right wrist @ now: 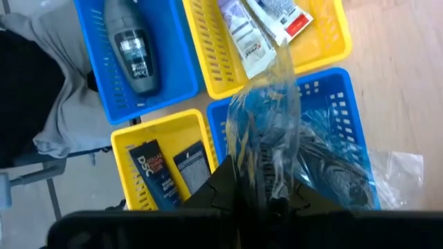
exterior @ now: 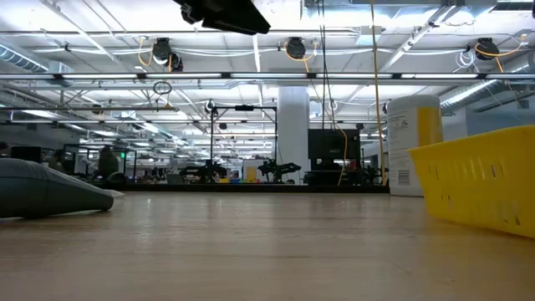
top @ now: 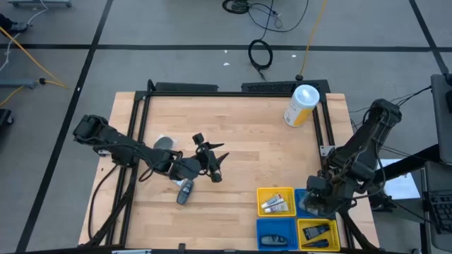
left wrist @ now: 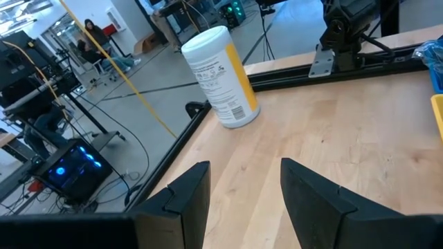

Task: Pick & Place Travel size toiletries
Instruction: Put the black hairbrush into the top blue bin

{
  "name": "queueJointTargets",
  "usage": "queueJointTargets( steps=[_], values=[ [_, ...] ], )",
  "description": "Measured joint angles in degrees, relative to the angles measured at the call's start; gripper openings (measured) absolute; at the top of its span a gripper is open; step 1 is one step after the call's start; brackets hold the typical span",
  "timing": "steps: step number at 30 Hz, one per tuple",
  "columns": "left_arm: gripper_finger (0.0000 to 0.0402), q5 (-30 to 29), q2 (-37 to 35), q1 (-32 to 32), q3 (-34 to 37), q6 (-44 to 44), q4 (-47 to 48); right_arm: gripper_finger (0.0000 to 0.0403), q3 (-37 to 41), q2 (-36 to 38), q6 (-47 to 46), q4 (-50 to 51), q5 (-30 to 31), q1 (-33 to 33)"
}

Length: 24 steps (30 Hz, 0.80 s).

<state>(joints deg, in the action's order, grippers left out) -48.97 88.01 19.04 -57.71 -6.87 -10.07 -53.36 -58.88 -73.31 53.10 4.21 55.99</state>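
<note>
Mid-placement on the right side. Right gripper (right wrist: 257,200) pinched shut on a clear-wrapped piece (right wrist: 273,124), hanging it over the far blue bin (right wrist: 346,117) at the table's near right corner. Wrap crinkled and dangling into the bin mouth, not yet let go. Around it, three more bins already part filled: white tubes (right wrist: 252,31) in the far yellow bin (right wrist: 325,52), a dark grey oblong piece (right wrist: 131,45) in the near blue bin (right wrist: 176,41), and two dark flat pieces in the near yellow bin (right wrist: 128,135).

Left gripper (top: 214,168) out over the middle of the table, fingers (left wrist: 187,190) roughly half apart with nothing between them, aimed toward the white-and-yellow canister (top: 301,105) at the far right edge. Left to collect on the bare wood: a dark grey piece (top: 185,191) just near of the left gripper, and what looks like a second wrapped round piece (top: 164,144) to its left, beside the arm.

Next, probably: spread the right fingers so the wrapped piece drops inside the blue walls, then lift clear. Worth checking that the loose wrap does not cling to the fingertips or snag on the rim. After that, probably tilt the left gripper down over the dark grey piece, straddle its narrow width and close.
</note>
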Motion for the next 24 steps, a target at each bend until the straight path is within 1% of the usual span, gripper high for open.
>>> queueJointTargets(
  steps=[7, 14, 17, 21, 24],
  values=[
    [0.0172, 0.0, 0.0, -0.5, 0.0, 1.1, 0.0, 0.0023, 0.0, 0.2, -2.7, 2.4, 0.2, 1.1],
    [0.0172, 0.0, 0.0, -0.6, 0.0, 1.2, 0.0, 0.0023, 0.1, 0.2, -3.0, 3.4, 0.2, 1.1],
    [0.0173, 0.0, 0.0, -0.6, 0.0, 1.2, 0.0, 0.0023, 1.9, 0.2, -3.7, 2.3, 0.0, 1.1],
    [0.0172, 0.0, 0.0, -0.6, 0.0, 1.2, 0.0, 0.0023, 5.8, 0.2, -5.1, -1.1, -2.9, 1.1],
    [0.0172, 0.0, 0.0, -0.7, 0.0, 0.8, 0.0, 0.0023, 7.0, 0.3, -4.5, -3.5, -3.0, 1.1]
  ],
)
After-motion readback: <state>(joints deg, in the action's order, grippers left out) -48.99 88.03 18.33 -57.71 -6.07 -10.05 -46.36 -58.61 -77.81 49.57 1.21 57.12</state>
